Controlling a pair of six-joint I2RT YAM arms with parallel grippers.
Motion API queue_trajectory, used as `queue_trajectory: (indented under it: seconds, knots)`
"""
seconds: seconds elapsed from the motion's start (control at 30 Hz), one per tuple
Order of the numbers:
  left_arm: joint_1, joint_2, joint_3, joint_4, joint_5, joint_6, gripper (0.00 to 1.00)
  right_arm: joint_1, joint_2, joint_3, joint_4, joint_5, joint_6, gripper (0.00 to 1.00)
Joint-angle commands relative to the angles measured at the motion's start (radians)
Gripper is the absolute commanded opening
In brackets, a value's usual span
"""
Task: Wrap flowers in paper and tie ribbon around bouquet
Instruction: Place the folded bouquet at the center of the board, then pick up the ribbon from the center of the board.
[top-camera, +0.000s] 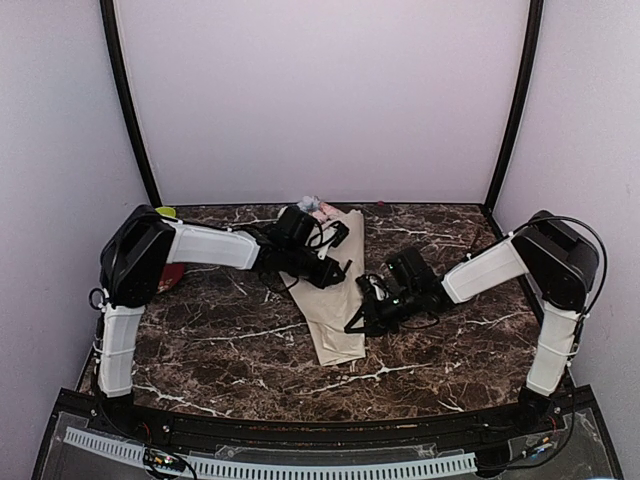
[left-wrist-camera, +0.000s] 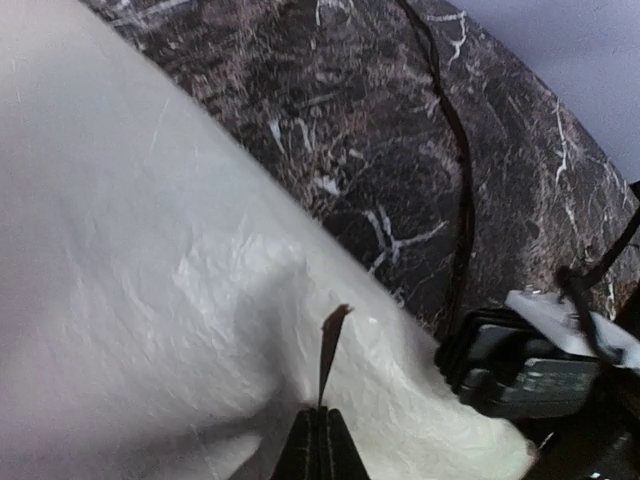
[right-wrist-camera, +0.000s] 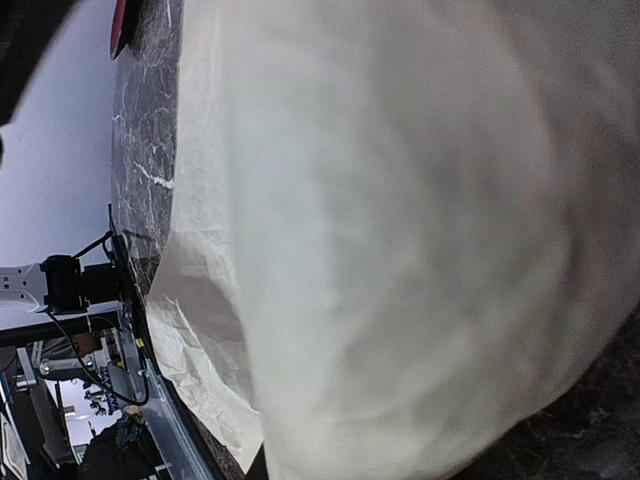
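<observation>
Near the middle of the dark brown marble table (top-camera: 220, 350), the left gripper (left-wrist-camera: 320, 450) had its jaws pressed shut on an end of the thin, dark brown-black ribbon (left-wrist-camera: 331, 335). The strand stuck up from between the fingers, right over the crinkled beige paper (left-wrist-camera: 150, 280). At centre lay the bouquet (top-camera: 335, 310), a long roll of that beige paper, with the pink and white artificial flowers (top-camera: 314, 207) peeping out at its far end. The wrapping therefore looked done. No ribbon could be seen circling the roll, so the tying seemed barely begun, with the loop and the knot left to do. To the right, the right gripper (top-camera: 375, 305) sat against the roll's edge. Whether its jaws were open or closed could not be told.
</observation>
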Motion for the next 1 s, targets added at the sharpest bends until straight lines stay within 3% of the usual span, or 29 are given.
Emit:
queue_trajectory:
  seconds: [0.0,0.2,0.33,0.47,0.53,0.57,0.63,0.7,0.77,0.83,0.9,0.97]
  knots:
    - [-0.020,0.086,0.108,-0.082,0.045,-0.006,0.00,0.011,-0.024,0.006,-0.084,0.082,-0.039,0.16]
    - [-0.033,0.178,0.137,-0.175,0.005,0.032,0.00,0.014,-0.075,0.089,-0.322,0.270,-0.155,0.32]
    - [-0.032,0.177,0.103,-0.204,-0.034,0.036,0.00,0.013,-0.147,0.157,-0.498,0.463,-0.238,0.55]
    - [-0.031,0.155,0.047,-0.160,-0.020,0.030,0.00,0.000,-0.232,0.238,-0.671,0.806,-0.324,0.83]
    - [-0.031,0.145,0.027,-0.140,-0.003,0.029,0.00,-0.021,-0.274,0.262,-0.715,1.067,-0.349,0.98]
    - [-0.031,0.141,0.022,-0.130,0.003,0.030,0.00,-0.038,-0.310,0.263,-0.715,1.191,-0.349,1.00]
    - [-0.031,0.136,0.016,-0.117,0.003,0.030,0.00,-0.097,-0.355,0.251,-0.693,1.398,-0.297,1.00]
    - [-0.031,0.134,0.019,-0.118,0.002,0.031,0.00,-0.178,-0.369,0.250,-0.664,1.447,-0.247,1.00]
    - [-0.031,0.129,0.024,-0.119,0.007,0.031,0.00,-0.289,-0.362,0.238,-0.597,1.287,-0.276,0.98]
    - [-0.031,0.123,0.023,-0.119,0.009,0.032,0.00,-0.370,-0.316,0.243,-0.580,1.132,-0.276,0.83]
    - [-0.031,0.116,0.018,-0.116,0.003,0.039,0.00,-0.419,-0.243,0.275,-0.608,1.099,-0.246,0.68]
    - [-0.031,0.116,0.017,-0.117,-0.005,0.042,0.00,-0.447,-0.183,0.316,-0.617,1.092,-0.238,0.65]
